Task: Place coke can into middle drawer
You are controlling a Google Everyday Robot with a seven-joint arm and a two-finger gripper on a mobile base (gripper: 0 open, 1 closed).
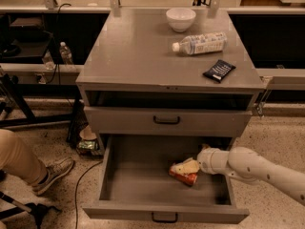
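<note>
Gripper [185,167] sits low inside the middle drawer [108,171], at its right side, on the end of a smooth white arm [257,168] of rounded tube sections reaching in from the right. Its cream-coloured tip lies against the top of the coke can [184,177]; whether it grips the can or has let go, I cannot tell from my screen.

Coke can: red-orange, skin dented and uneven, tipped onto its side on the drawer floor, right of centre, touching the gripper.

Middle drawer: pulled well out, a wide, deep box of matt grey sheet metal with a flat floor, straight walls and a low front panel carrying a small black handle [165,218].

Above it I see a shut drawer [124,120] with a tall flat grey front and a black loop handle. Over that is a dark open slot under the cabinet top [138,51], which is flat, grey and dull.

On the top, toward the back, stands a white round bowl [180,18]. A clear plastic bottle [202,43] with a white cap lies on its side just in front of it. A dark flat packet [219,70] rests near the right front edge.

Floor is speckled terrazzo. At left, a person's leg in tan trousers [16,156] and a worn shoe [55,171].
</note>
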